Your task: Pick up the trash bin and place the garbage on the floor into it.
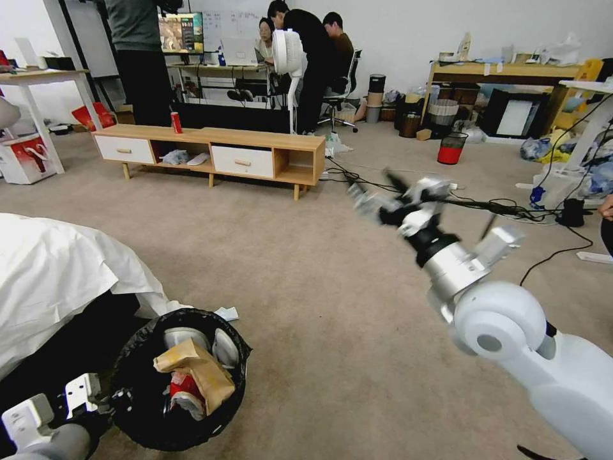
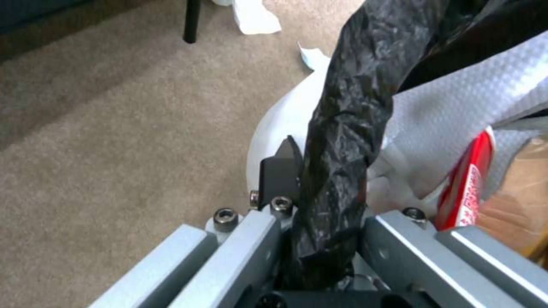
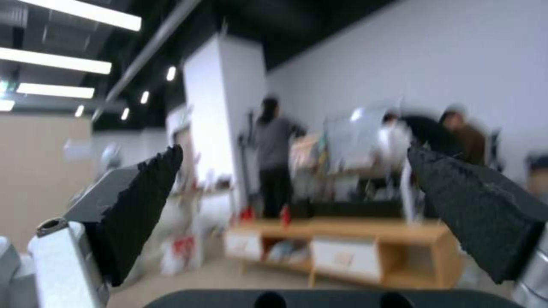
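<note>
**Bin held by its rim, right arm raised clear**

The trash bin (image 1: 182, 377) sits low at the robot's left, beside a white-draped shape, lined with a crinkly black bag and already holding garbage (image 1: 191, 377): a tan cardboard piece, a red wrapper, white tissue. The left hand (image 2: 320, 222) is clamped on the rim, bag folded between its fingers (image 2: 280, 175). I judge the load light, but the bag film is slippery and soft (it could slide over the plastic wall), so the stiff rim is the sound place to grip, and a one-sided hold will let the bin tilt. The right hand (image 1: 399, 201) is lifted out over the floor (image 1: 306, 275), wrist angled toward the low wooden cabinet (image 1: 255, 153), its fingers (image 3: 143, 201) spread wide and holding nothing. A white scrap (image 1: 227, 313) lies on the carpet just beyond the bin.
</note>
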Robot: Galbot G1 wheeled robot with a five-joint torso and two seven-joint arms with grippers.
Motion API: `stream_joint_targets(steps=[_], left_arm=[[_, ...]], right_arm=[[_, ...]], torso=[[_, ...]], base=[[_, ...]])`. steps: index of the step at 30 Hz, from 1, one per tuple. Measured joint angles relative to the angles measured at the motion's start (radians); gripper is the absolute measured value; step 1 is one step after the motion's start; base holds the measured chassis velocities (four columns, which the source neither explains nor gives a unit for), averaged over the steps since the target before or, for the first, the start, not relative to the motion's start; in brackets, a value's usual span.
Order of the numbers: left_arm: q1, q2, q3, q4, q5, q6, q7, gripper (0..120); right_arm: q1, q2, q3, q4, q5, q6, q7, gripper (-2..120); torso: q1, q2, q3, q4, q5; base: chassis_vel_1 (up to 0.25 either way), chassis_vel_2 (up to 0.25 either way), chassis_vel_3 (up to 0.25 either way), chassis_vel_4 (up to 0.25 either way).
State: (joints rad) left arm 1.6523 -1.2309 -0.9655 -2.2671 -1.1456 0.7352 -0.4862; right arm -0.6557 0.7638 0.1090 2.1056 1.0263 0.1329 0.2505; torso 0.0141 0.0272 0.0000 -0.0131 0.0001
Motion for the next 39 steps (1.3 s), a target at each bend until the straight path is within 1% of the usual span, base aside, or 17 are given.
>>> stream_joint_targets(steps=[1,2,3,4,5,7,8,10,13,14,15,17,18,22,24,28,39], left_arm=[[0.004,-0.008,-0.002,-0.008,0.003,0.000,0.000,0],[0.004,-0.008,-0.002,-0.008,0.003,0.000,0.000,0],[0.010,-0.017,-0.002,-0.017,0.007,0.000,0.000,0],[0.014,-0.019,-0.002,-0.020,0.009,0.000,0.000,0],[0.014,-0.019,-0.002,-0.020,0.009,0.000,0.000,0],[0.023,-0.024,-0.003,-0.027,0.012,0.000,-0.001,0],[0.023,-0.024,-0.003,-0.027,0.012,0.000,-0.001,0],[0.033,-0.027,-0.003,-0.031,0.013,0.000,-0.002,0],[0.038,-0.030,-0.003,-0.035,0.015,0.000,-0.002,0],[0.044,-0.034,-0.003,-0.039,0.014,0.000,-0.002,0],[0.044,-0.034,-0.003,-0.039,0.014,0.000,-0.002,0],[0.045,-0.041,-0.001,-0.042,0.014,0.000,-0.002,0],[0.045,-0.041,-0.001,-0.042,0.014,0.000,-0.002,0],[0.045,-0.048,0.000,-0.044,0.017,0.000,-0.001,0],[0.045,-0.050,0.000,-0.043,0.018,0.000,-0.001,0],[0.037,-0.069,0.007,-0.045,0.030,0.000,0.004,0],[0.031,-0.096,0.022,-0.046,0.069,0.000,0.023,0]], right_arm=[[-0.030,0.013,0.052,-0.007,-0.015,0.017,-0.009,100],[-0.030,0.013,0.052,-0.007,-0.015,0.017,-0.009,100],[-0.097,0.026,0.137,-0.009,-0.042,0.034,-0.023,100],[-0.133,0.029,0.172,-0.011,-0.060,0.044,-0.033,100],[-0.133,0.029,0.172,-0.011,-0.060,0.044,-0.033,100],[-0.245,0.044,0.277,-0.033,-0.145,0.087,-0.069,100],[-0.245,0.044,0.277,-0.033,-0.145,0.087,-0.069,100],[-0.325,0.067,0.352,-0.049,-0.241,0.125,-0.098,100],[-0.367,0.083,0.394,-0.050,-0.278,0.135,-0.105,100],[-0.419,0.108,0.441,-0.048,-0.316,0.145,-0.107,100],[-0.419,0.108,0.441,-0.048,-0.316,0.145,-0.107,100],[-0.483,0.159,0.497,-0.046,-0.393,0.152,-0.107,100],[-0.483,0.159,0.497,-0.046,-0.393,0.152,-0.107,100],[-0.550,0.212,0.541,-0.040,-0.451,0.152,-0.096,100],[-0.556,0.215,0.545,-0.038,-0.455,0.152,-0.094,100],[-0.630,0.243,0.584,-0.015,-0.528,0.131,-0.073,100],[-0.716,0.306,0.520,0.019,-0.632,0.113,-0.057,100]], torso=[[0.000,0.000,0.000,0.0000,0.0001],[0.000,0.000,0.000,0.0000,0.0001],[0.000,0.000,0.000,-0.0007,-0.0003],[0.000,0.000,0.000,-0.0011,-0.0001],[0.000,0.000,0.000,-0.0011,-0.0001],[0.000,0.000,0.000,-0.0010,-0.0001],[0.000,0.000,0.000,-0.0010,-0.0001],[0.000,0.000,0.000,-0.0009,0.0003],[0.000,0.000,0.000,-0.0009,-0.0002],[0.000,0.000,0.000,-0.0008,0.0001],[0.000,0.000,0.000,-0.0008,0.0001],[0.000,0.000,0.000,-0.0009,0.0000],[0.000,0.000,0.000,-0.0009,0.0000],[0.000,0.000,0.000,-0.0006,-0.0001],[0.000,0.000,0.000,-0.0007,-0.0001],[0.000,0.000,0.000,-0.0010,-0.0001],[0.000,0.000,0.000,-0.0008,-0.0001]], base=[[0.000,0.000,0.000,0.000],[0.000,0.000,0.000,0.000],[0.000,0.000,0.000,0.000],[0.000,0.000,0.000,0.000],[0.000,0.000,0.000,0.000],[0.000,0.000,0.000,0.000],[0.000,0.000,0.000,0.000],[0.000,0.000,0.000,0.000],[0.000,0.000,0.000,0.000],[0.000,0.000,0.000,0.000],[0.000,0.000,0.000,0.000],[0.000,0.000,0.000,0.000],[0.000,0.000,0.000,0.000],[0.000,0.000,0.000,0.000],[0.000,0.000,0.000,0.000],[0.000,0.000,0.000,0.000],[0.000,0.000,0.000,0.000]])
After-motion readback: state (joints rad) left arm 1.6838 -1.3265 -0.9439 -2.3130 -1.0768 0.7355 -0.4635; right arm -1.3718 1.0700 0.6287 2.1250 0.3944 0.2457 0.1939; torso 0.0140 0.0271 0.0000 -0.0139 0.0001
